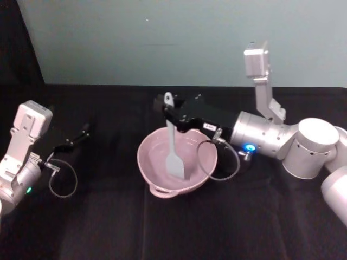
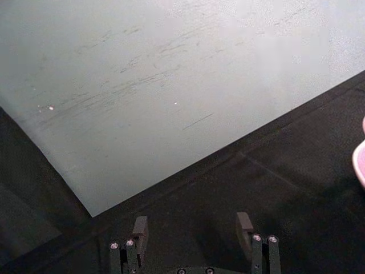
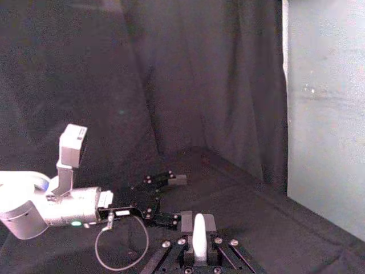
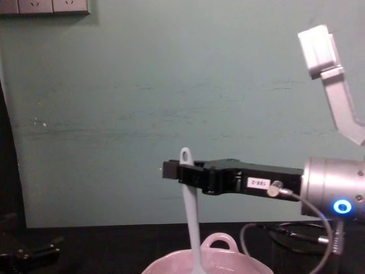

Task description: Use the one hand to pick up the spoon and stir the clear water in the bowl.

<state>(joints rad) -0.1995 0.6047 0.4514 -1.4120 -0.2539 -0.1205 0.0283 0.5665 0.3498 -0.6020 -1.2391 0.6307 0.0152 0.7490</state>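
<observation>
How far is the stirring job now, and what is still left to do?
Done: the spoon is picked up; the right tool is shut on its handle near the top. In hand: its blade stands upright in the bowl, in the water. Left: the stirring itself; how much is done cannot be told. The left tool rests open at the left.

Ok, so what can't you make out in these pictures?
Water: head view, colourless against the pink bowl; level unreadable.
Blade of the spoon held by the right tool: chest view, behind the bowl rim and bottom edge.
Bowl: left wrist view, a sliver at the frame edge past the open, parked left tool.
</observation>
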